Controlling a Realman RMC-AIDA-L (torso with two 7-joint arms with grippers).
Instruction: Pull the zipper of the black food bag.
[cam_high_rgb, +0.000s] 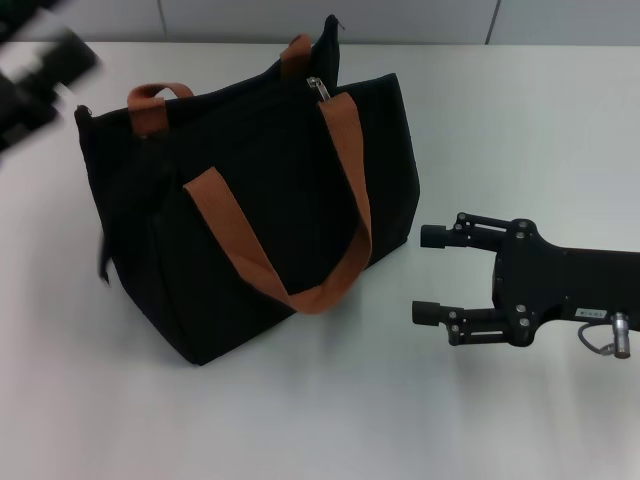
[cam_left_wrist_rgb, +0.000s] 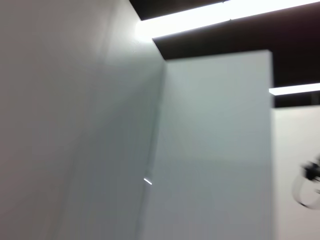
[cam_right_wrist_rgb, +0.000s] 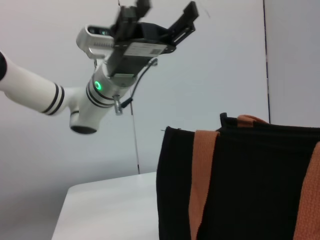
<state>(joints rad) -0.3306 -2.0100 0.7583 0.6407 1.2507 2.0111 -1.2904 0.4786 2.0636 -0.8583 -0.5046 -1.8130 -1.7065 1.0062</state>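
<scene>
On the white table (cam_high_rgb: 520, 120), seen from our head camera, the black food bag (cam_high_rgb: 260, 210) is standing upright, occupying the area from the centre out toward 10 o'clock. Two orange-brown straps are running over it: the near strap (cam_high_rgb: 300, 260) is hanging down the front panel, and the far strap (cam_high_rgb: 150, 100) is arching above the top edge. The zipper (cam_high_rgb: 317, 88), a small silver pull tab, is sitting on the top edge toward 12 o'clock, just beside the near strap's upper end. Our right gripper (cam_high_rgb: 428, 274) is hovering at 4 o'clock, near the bag's right side but apart from it; its two fingers are spread wide and holding nothing. Our left gripper (cam_high_rgb: 40, 80) is appearing blurred at 10 o'clock, raised near the bag's far left corner, and in this view we cannot tell how its fingers are set.

Our left wrist camera is showing only pale wall panels (cam_left_wrist_rgb: 215, 150) and bright ceiling light strips (cam_left_wrist_rgb: 220, 12).

Our right wrist camera is showing the bag's side with its straps, standing on the table. The left gripper (cam_right_wrist_rgb: 160, 12) is raised beside the bag, touching nothing, with its fingers parted and nothing between them.
</scene>
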